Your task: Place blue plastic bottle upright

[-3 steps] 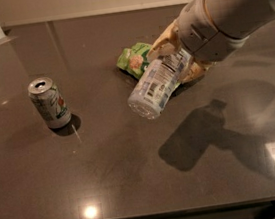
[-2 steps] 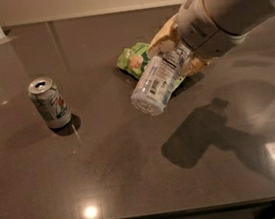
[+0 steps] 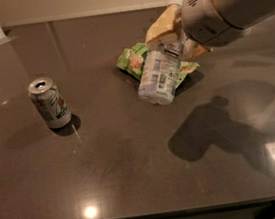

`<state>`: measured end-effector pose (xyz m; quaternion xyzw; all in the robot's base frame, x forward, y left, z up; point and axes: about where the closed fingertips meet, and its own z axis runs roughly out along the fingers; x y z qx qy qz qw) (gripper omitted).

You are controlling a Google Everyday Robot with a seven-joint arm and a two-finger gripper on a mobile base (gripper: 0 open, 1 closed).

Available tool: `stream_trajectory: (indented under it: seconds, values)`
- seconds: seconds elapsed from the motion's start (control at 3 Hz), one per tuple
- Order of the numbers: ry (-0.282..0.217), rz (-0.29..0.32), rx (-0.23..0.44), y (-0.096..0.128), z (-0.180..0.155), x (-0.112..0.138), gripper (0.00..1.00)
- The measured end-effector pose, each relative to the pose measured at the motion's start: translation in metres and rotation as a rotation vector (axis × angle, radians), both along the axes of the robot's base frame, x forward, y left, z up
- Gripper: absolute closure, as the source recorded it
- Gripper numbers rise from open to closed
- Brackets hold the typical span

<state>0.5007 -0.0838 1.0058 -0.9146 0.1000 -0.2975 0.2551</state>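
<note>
The glossy dark table (image 3: 137, 182) is gleaming, the metal can (image 3: 50, 104) is shining, and the matt gripper (image 3: 177, 34), far right, is clasping the clear plastic bottle (image 3: 157, 76).

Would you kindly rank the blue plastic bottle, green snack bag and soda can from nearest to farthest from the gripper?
1. blue plastic bottle, held tilted in the gripper, upper right.
2. green snack bag, just behind the bottle.
3. soda can, far left.

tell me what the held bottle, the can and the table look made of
The blue plastic bottle, held tilted in the gripper at upper right: clear plastic, see-through around a printed label. The soda can: likely aluminium, with a silvery rim and printed wall. The table: dark and polished, stone-like or laminate; it mirrors lights.
</note>
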Motion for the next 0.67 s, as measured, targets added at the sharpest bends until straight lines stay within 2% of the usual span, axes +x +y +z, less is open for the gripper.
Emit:
stream_trajectory:
  seconds: [0.33, 0.67]
  values:
    - [-0.081, 0.097, -0.036, 0.0013, -0.0065, 0.0012, 1.00]
    - [-0.146, 0.176, -0.034, 0.0010, -0.0138, 0.0025, 1.00]
